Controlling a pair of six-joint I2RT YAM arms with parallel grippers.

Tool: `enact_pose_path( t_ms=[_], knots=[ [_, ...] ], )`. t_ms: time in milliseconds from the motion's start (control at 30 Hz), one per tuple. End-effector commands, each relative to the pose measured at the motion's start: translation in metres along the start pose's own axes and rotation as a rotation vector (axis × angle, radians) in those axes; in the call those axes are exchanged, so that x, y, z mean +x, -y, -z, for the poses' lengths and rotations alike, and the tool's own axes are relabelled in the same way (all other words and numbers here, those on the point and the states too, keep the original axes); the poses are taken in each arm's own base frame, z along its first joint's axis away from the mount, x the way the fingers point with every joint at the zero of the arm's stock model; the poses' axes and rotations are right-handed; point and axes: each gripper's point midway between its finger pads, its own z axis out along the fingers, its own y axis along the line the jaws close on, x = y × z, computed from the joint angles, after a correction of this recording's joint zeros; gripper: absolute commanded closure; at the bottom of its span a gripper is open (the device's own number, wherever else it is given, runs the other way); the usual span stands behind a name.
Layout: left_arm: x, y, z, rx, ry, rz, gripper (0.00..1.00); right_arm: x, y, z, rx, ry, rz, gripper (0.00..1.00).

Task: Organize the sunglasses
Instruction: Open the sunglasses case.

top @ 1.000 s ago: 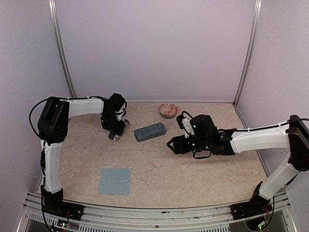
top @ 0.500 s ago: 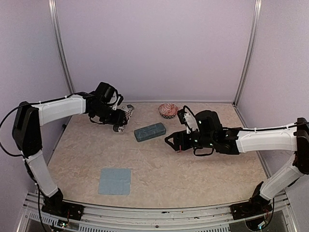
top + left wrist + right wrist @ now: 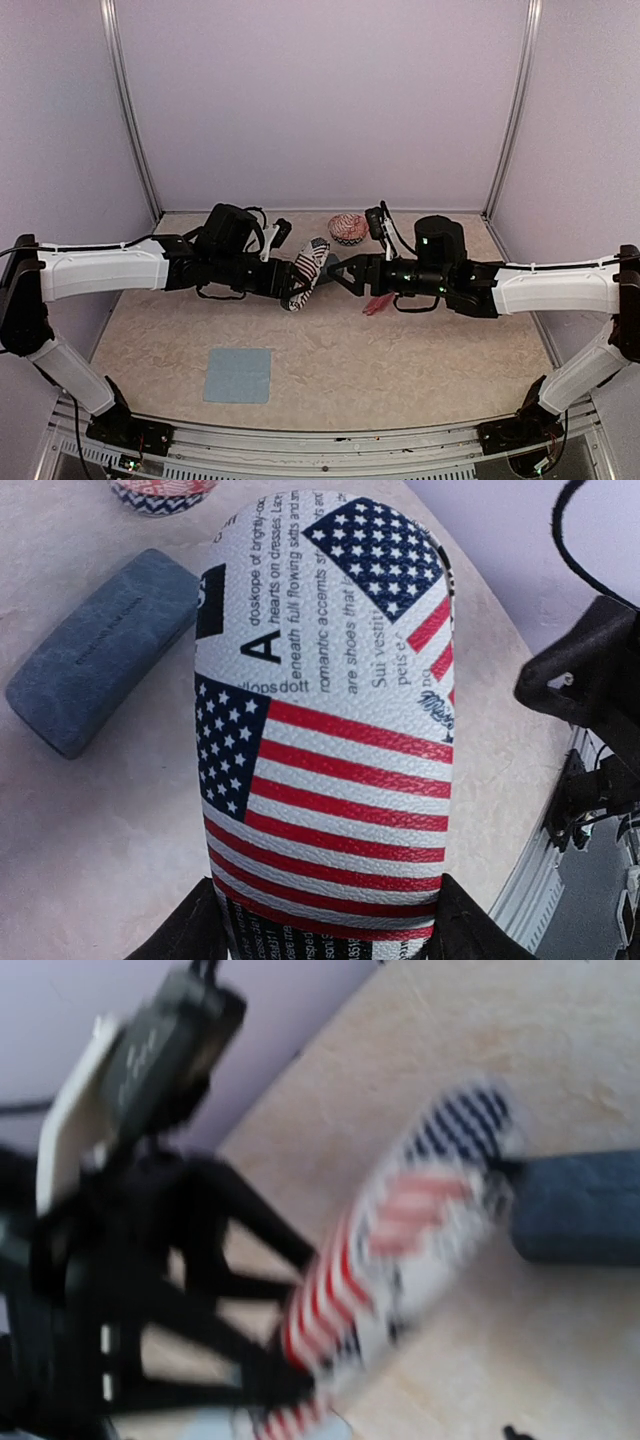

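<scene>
Our left gripper pinches the flag-print pouch aloft; our right gripper is spread mostly open. Below perhaps lie pink-red sunglasses; we judge nothing stowed yet.

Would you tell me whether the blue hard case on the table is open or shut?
Shut. The blue hard case lies flat as one closed block, with no gap or interior showing.

Left arm and right arm stretched inward, low and nearly level, left gripper with fingers clamped on a flag-print pouch, right gripper facing it close by, fingers spread apart
</scene>
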Motion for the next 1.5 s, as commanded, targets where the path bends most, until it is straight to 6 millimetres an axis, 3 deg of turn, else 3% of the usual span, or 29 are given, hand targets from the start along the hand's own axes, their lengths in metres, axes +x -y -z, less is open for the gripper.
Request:
enact_pose_path(
  t_ms=[0, 267, 633, 1100, 1467],
  knots=[
    [-0.029, 0.047, 0.013, 0.132, 0.155, -0.011, 1.00, -0.015, -0.020, 0.004, -0.082, 0.070, -0.061, 0.24],
    [-0.024, 0.069, 0.017, 0.164, 0.160, -0.036, 1.00, -0.012, -0.022, 0.007, -0.114, 0.093, -0.143, 0.26],
    [-0.028, 0.096, 0.037, 0.264, 0.194, -0.058, 1.00, -0.004, -0.015, 0.005, -0.096, 0.093, -0.203, 0.28],
    [-0.015, 0.108, 0.038, 0.280, 0.171, -0.078, 1.00, -0.009, -0.014, 0.010, -0.082, 0.127, -0.234, 0.28],
    [-0.019, 0.120, 0.051, 0.341, 0.206, -0.087, 1.00, 0.015, 0.017, 0.004, 0.034, 0.095, -0.241, 0.30]
  ],
)
